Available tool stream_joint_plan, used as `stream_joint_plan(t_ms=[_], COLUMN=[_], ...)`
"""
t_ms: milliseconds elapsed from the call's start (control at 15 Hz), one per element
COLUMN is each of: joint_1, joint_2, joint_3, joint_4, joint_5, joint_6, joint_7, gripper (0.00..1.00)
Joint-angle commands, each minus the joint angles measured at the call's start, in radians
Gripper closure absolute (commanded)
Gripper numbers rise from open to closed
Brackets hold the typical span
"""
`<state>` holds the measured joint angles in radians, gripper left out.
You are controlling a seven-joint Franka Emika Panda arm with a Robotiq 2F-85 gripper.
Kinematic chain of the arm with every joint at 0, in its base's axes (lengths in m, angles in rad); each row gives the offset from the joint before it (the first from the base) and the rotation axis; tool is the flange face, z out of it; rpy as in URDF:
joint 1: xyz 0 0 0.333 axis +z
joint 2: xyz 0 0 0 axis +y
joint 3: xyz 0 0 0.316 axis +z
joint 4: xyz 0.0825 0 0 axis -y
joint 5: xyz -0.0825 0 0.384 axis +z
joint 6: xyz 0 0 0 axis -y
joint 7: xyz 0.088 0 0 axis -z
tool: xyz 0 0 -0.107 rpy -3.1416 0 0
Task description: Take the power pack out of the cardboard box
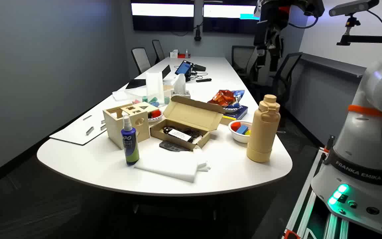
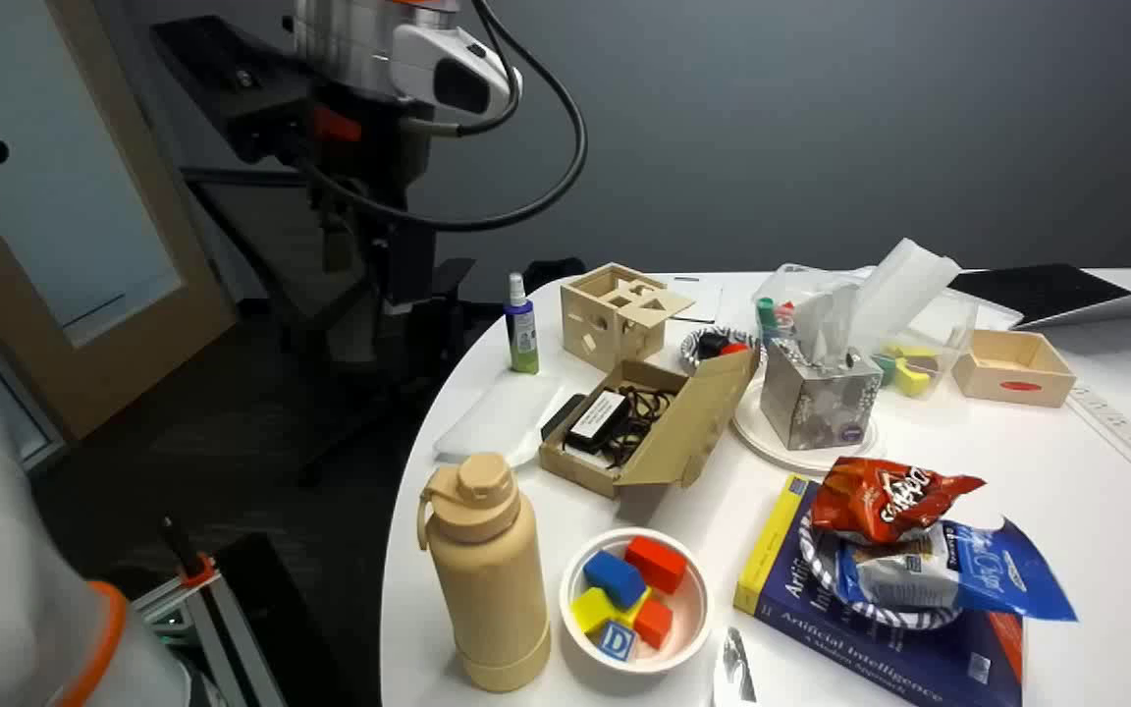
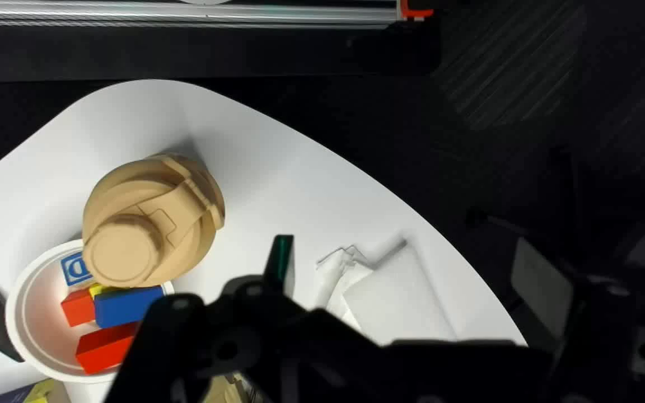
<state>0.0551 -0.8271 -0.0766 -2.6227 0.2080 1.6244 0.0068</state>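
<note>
The power pack (image 1: 179,134) is a black block with a white label and a black coiled cord. It lies inside the open cardboard box (image 1: 196,114), and it also shows in an exterior view (image 2: 597,420). The box (image 2: 698,432) is brown and shallow, with its lid folded up and back. My gripper (image 1: 266,63) is raised high above and away from the box, pointing down; it also shows in an exterior view (image 2: 371,265). In the wrist view the fingers (image 3: 412,273) are wide apart with nothing between them. Only a sliver of the box (image 3: 224,390) shows there; the power pack is mostly hidden.
A tall tan jug (image 2: 492,579) and a white bowl (image 2: 575,560) of blocks stand near the box. A white foam sheet (image 1: 171,166), black remote (image 1: 172,146), spray bottle (image 1: 130,142) and wooden shape box (image 1: 114,129) surround it. A book (image 2: 880,638) carries snack bags. A tissue box (image 2: 816,403) stands behind.
</note>
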Motion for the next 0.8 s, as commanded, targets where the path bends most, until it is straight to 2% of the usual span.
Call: stream_joint_plan(t_ms=[0, 267, 533, 733], joint_1=[-0.025, -0.020, 0.010, 0.010], joint_2=[0.002, 0.027, 0.210, 0.381], joint_3=[0.019, 0.026, 0.085, 0.161], joint_4=[0.002, 0.005, 0.055, 0.116], joint_5=[0.012, 0.016, 0.067, 0.091], joint_6=[-0.005, 0.022, 0.147, 0.269], joint_7=[-0.015, -0.015, 0.027, 0.138], gripper=[0.00, 0.00, 0.00, 0.00])
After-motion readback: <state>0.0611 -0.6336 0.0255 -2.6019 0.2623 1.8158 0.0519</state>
